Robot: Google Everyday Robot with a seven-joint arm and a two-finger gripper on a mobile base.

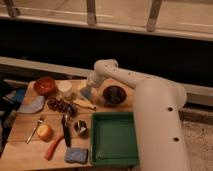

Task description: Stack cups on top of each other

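Gripper [87, 90]: I see it low over the wooden table [20, 145], between the white cup [64, 89] and the brown bowl [114, 95].
Grip: I cannot tell whether it is open or closed.
Blue-grey cup [85, 96]: right at the gripper's tip.
White cup: upright, between the red bowl [45, 85] and the gripper.

Your thick white arm [155, 115] rises from the lower right of your view, bends at the elbow [106, 67], and slopes down-left. Your tool [86, 93] hangs low over the far middle of the desk [20, 147], pointing downward.
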